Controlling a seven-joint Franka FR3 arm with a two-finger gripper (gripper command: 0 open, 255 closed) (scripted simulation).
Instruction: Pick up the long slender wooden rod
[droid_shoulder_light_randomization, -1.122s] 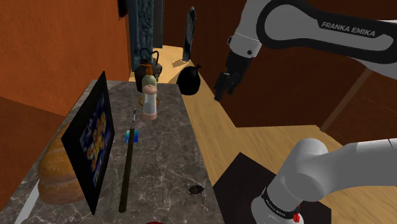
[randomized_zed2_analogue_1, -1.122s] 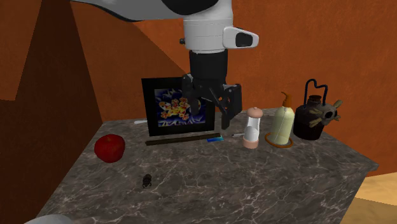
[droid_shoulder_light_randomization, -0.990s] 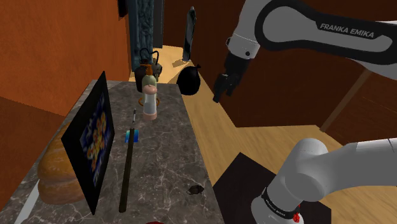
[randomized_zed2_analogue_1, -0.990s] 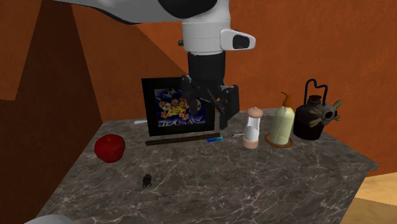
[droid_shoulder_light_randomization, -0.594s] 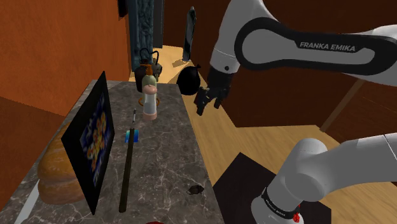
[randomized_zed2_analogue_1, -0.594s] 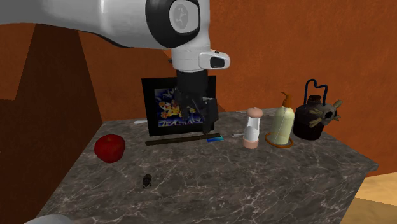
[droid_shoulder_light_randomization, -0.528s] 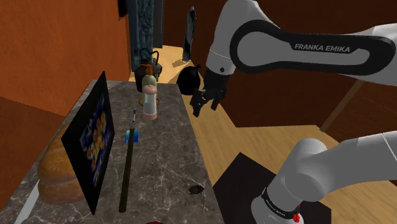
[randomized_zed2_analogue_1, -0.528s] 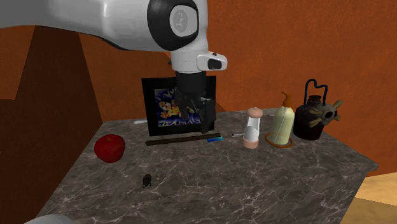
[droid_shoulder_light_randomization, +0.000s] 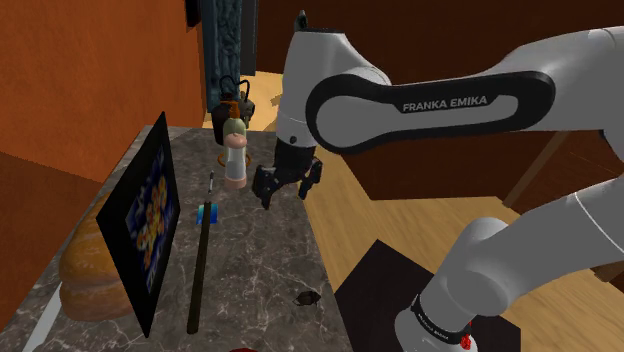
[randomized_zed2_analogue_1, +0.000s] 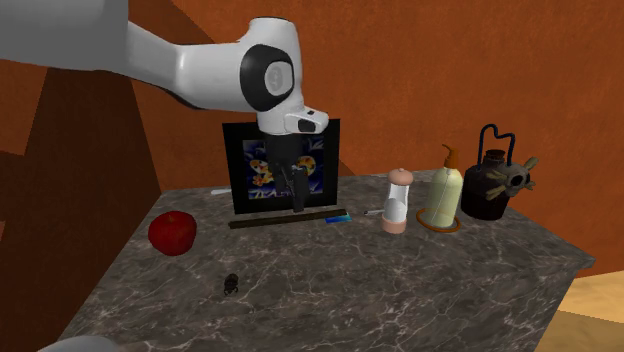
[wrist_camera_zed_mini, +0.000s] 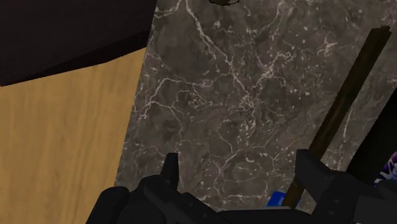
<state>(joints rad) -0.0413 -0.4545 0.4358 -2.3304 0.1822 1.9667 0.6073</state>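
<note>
On the counter (droid_shoulder_light_randomization: 262, 262), the rod (droid_shoulder_light_randomization: 198, 275) lies flat just beside the upright picture (droid_shoulder_light_randomization: 143, 226), at the picture's 3 o'clock in the shoulder view, running roughly from 12 to 6 o'clock. In the second exterior view it runs from 9 to 3 o'clock along the picture's foot. A small blue piece (droid_shoulder_light_randomization: 207, 213) sits at the rod's 12 o'clock end, touching it or nearly so.

The gripper (droid_shoulder_light_randomization: 283, 187) hangs over the counter with the rod at about its 8 o'clock in the shoulder view. In the wrist view the fingers (wrist_camera_zed_mini: 313, 170) stand apart with marble, the blue piece and the rod's near end between them, and the rod slants away just past one fingertip.

The rod looks dark, thin and stiff, and probably light. Weight should be no trouble, but its length will be. Held near an end it would likely droop and twist in the pads, so the middle of its length seems the place to take it. It lies low on the stone, so the fingertips must come down nearly to the counter, one on each side across its width. The picture-side finger has little room. If the rod is round, an uneven squeeze could roll it away.
</note>
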